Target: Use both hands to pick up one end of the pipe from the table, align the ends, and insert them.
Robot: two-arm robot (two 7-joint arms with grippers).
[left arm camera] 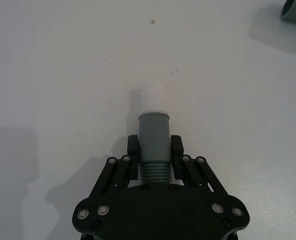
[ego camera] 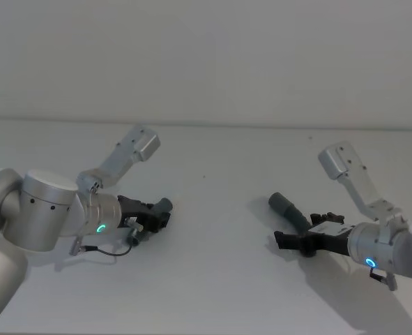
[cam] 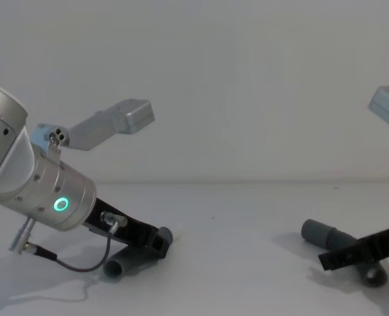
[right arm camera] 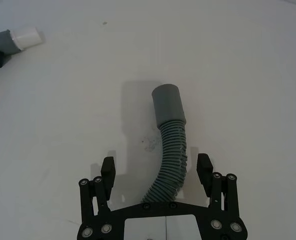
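The left end effector (left arm camera: pixel 154 150) clamped the shorter piece (left arm camera: pixel 153 131), white tip (left arm camera: pixel 153 101) just ahead; the right end effector (right arm camera: pixel 156 166) stood wide, the longer piece (right arm camera: pixel 171 147) between its fingers.

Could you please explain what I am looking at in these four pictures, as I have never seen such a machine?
It is a robot with two arms, each ending in a black two-fingered tool. One picture is from its head, one from its chest, one from each wrist. Two grey pipe pieces are on the white table. The left tool is shut on the shorter pipe piece, near its white tip. The right tool is open, fingers either side of the longer ribbed pipe piece.
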